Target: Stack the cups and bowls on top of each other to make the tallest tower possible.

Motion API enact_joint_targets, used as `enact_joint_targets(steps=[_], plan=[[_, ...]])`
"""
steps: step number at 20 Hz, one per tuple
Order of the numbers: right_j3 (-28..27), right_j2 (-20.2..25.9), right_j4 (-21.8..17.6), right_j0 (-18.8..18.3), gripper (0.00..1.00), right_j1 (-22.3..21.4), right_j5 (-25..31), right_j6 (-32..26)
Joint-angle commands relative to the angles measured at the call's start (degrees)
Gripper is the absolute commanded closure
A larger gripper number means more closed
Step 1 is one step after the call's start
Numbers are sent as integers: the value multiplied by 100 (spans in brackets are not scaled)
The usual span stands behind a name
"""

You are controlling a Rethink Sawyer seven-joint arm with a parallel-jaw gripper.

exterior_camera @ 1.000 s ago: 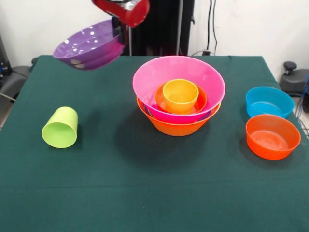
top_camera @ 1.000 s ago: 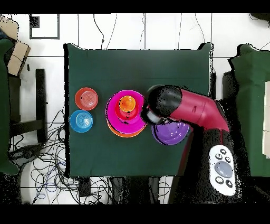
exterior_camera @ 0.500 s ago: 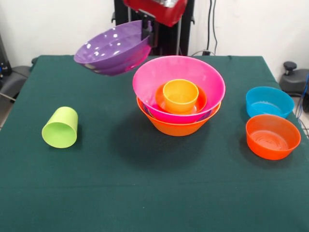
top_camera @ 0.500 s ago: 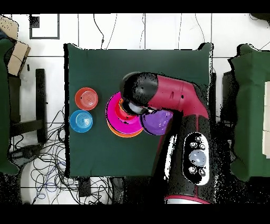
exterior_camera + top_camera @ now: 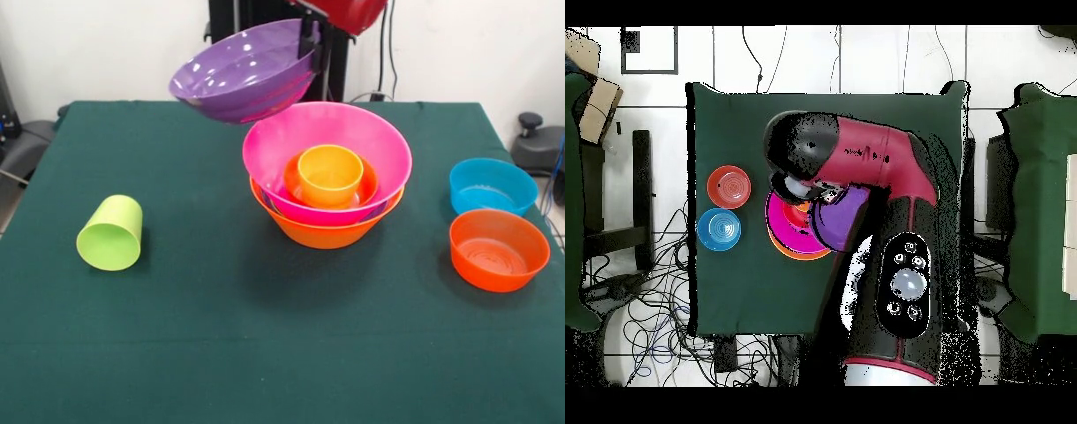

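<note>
Purple bowl aloft (overhead half-hidden).

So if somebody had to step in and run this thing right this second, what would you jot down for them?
Gripper: shut on the rim of the purple bowl, held tilted in the air beside the tower's pink rim.
Tower: yellow-orange bowl at the base, pink bowl in it, a red-orange bowl, then the orange cup.
Loose: lime green cup on its side; blue bowl and another red-orange bowl side by side.
Left: place the purple bowl, then add the loose pieces.
</note>
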Motion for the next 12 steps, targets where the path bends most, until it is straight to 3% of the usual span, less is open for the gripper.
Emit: enact_joint_targets(steps=[1,9,12], plan=[[-519,7,138,359,100,558,455,1796],[-457,-173,68,552,100,757,-126,1952],[-599,-231,77,714,100,1010,-378,2285]])
